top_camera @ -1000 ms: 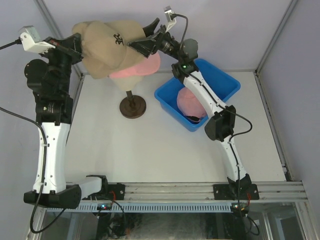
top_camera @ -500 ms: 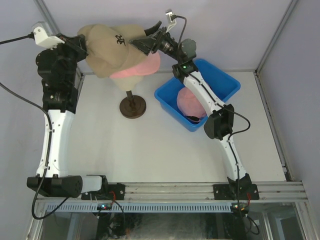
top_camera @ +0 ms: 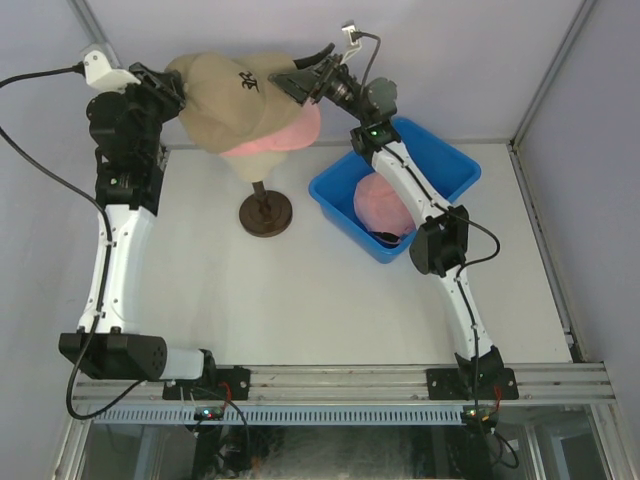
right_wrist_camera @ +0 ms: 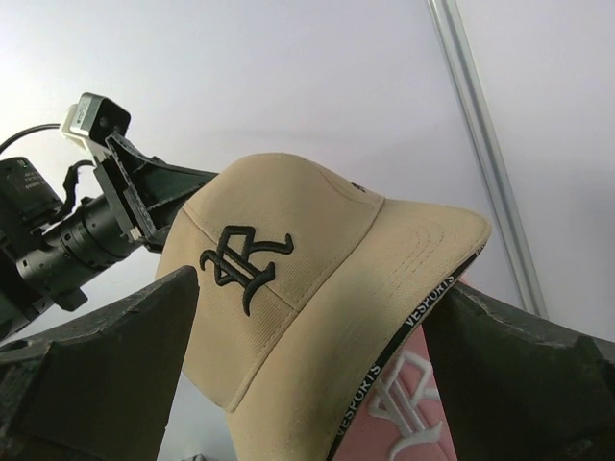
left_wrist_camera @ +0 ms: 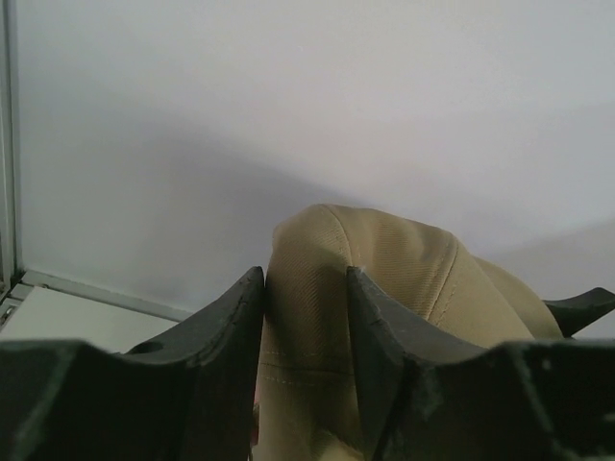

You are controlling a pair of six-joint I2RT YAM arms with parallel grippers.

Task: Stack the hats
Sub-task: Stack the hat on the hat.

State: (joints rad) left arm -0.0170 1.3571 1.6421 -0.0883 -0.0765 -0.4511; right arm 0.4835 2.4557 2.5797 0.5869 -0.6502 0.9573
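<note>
Since a second ago the left arm has swung upright and its left gripper [top_camera: 172, 92] has loosened at the back of the tan cap [top_camera: 235, 105], which now sits lower and smoother over the pink cap [top_camera: 288, 135] on the mannequin stand [top_camera: 266, 215]. The fingers stand slightly apart with a fold of tan fabric between them; whether they still pinch it cannot be told. The right gripper [top_camera: 302, 65] is spread wide by the brim, its fingers on either side of it. A black embroidered monogram [right_wrist_camera: 240, 259] marks the tan front, and "VESPORTS" [right_wrist_camera: 399, 360] runs along the brim's underside. Another pink cap [top_camera: 378, 205] lies in the blue bin [top_camera: 450, 165].
</note>
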